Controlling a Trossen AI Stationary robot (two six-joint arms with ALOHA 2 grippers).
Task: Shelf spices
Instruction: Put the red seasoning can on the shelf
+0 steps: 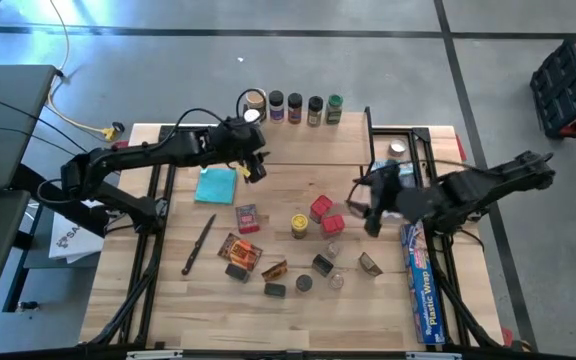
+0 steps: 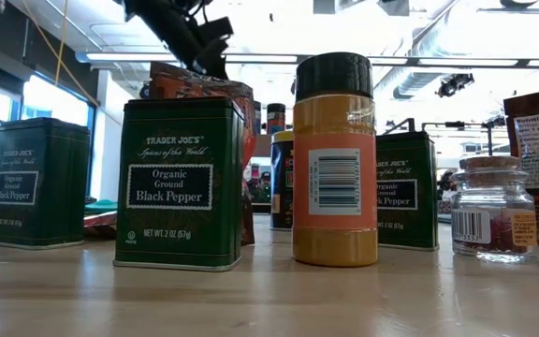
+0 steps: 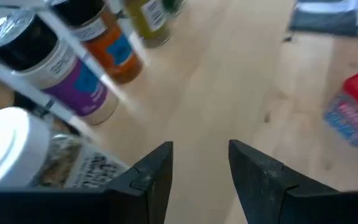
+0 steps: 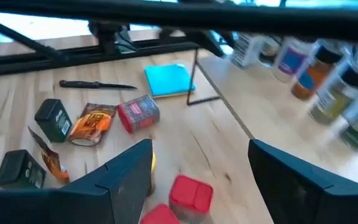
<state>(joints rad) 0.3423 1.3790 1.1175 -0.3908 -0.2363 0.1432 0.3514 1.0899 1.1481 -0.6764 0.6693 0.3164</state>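
Six jars (image 1: 294,107) stand on the shelf (image 1: 298,150); left gripper (image 1: 258,168), fingers parted and empty, must next fetch another spice.

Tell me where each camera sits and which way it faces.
High: overhead, straight down on table, both arms.
Low: tabletop level, facing pepper tins; an arm above.
Left wrist: over the shelf, past open left gripper at jars.
Right wrist: past open right gripper; shares teal cloth with high.
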